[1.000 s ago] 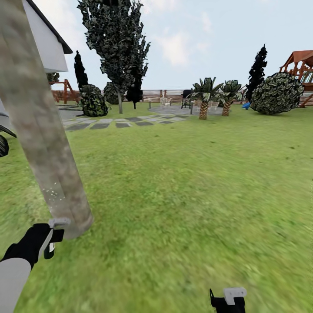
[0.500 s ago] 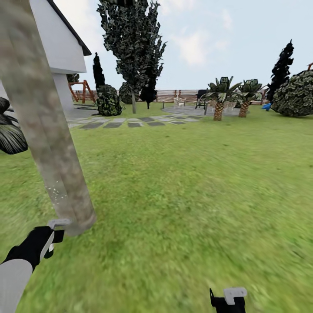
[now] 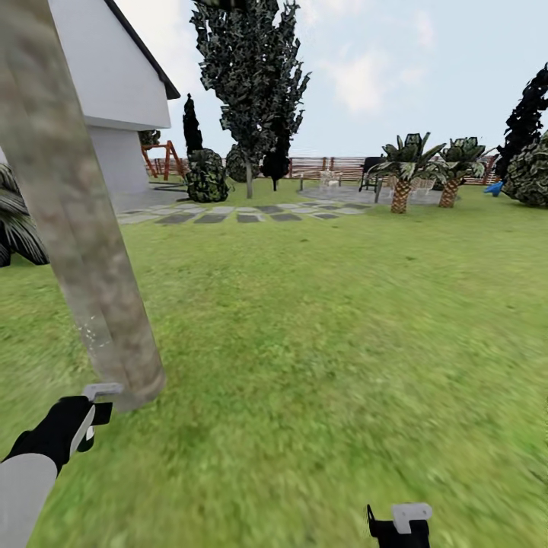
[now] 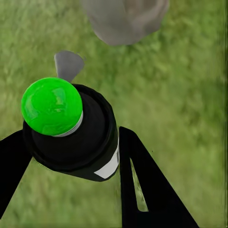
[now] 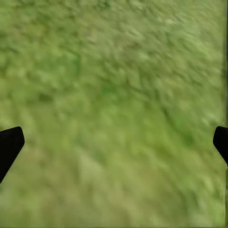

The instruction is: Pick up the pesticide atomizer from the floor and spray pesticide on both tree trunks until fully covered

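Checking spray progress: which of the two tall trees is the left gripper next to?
The tree whose thick mottled trunk rises just beyond the left gripper. The other tall tree stands far off across the lawn by the stepping stones.

Atomizer beside trunk, house behind

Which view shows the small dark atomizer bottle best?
Left wrist view: the dark atomizer bottle with a green ball tip and white band sits large between the left tool fingers. Head view shows just a sliver at that tool. Right wrist view looks at green lawn.
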Tool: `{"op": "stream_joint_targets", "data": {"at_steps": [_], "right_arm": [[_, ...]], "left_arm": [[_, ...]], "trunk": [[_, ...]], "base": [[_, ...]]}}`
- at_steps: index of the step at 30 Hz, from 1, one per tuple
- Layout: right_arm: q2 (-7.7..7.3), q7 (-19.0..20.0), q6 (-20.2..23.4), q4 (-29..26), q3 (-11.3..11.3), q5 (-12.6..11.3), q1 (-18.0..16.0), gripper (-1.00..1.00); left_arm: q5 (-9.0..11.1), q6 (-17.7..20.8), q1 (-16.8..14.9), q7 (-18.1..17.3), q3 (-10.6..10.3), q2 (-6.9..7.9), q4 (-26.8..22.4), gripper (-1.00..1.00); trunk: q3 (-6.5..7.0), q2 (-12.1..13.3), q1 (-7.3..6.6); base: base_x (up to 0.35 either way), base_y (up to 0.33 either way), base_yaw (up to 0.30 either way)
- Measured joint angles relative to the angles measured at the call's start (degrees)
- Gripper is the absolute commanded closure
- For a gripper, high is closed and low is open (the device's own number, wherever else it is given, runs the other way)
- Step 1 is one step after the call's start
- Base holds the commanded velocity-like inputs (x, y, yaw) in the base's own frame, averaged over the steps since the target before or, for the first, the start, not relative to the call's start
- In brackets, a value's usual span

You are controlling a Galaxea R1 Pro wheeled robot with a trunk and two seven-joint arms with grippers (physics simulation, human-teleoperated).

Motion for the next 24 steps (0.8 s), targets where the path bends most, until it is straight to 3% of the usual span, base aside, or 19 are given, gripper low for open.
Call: {"op": "stream_joint_targets", "data": {"at_steps": [4,9,12,16,18,19,24], "right_arm": [[0.0,0.0,0.0,0.0,0.0,0.0,0.0,-1.0],[0.01,0.0,0.0,0.0,0.0,0.0,0.0,-1.0],[0.01,0.0,0.0,0.0,0.0,0.0,0.0,-1.0],[0.01,0.0,0.0,0.0,0.0,0.0,0.0,-1.0],[0.01,0.0,0.0,0.0,0.0,0.0,0.0,-1.0],[0.01,0.0,0.0,0.0,0.0,0.0,0.0,-1.0],[0.01,0.0,0.0,0.0,0.0,0.0,0.0,-1.0]], "left_arm": [[0.0,-0.1,0.0,0.0,0.8,0.01,-0.2,1.0],[0.1,-0.1,0.0,0.0,1.6,-0.01,-0.1,1.0],[0.2,-0.2,0.0,0.0,1.5,-1.78,-0.4,1.0],[-0.3,-0.1,0.0,0.1,1.6,-2.63,-0.6,1.0],[-0.2,0.0,0.0,2.4,1.8,-2.72,-0.5,1.0],[0.0,0.0,0.0,6.2,1.9,-3.17,-0.2,1.0],[0.7,0.1,0.0,7.1,1.5,-5.05,-0.7,1.0]], "trunk": [[0.0,0.0,0.0],[0.0,0.0,-0.01],[0.0,0.0,0.01],[0.0,0.0,0.01],[0.0,0.0,0.01],[0.0,0.0,0.01],[0.0,0.0,0.0]], "base": [[0.125,-0.263,0.024],[0.174,-0.228,0.226],[0.054,-0.041,0.273],[0.007,-0.005,0.275],[0.001,0.0,0.275],[0.0,0.0,0.275],[0.084,-0.028,0.188]]}}
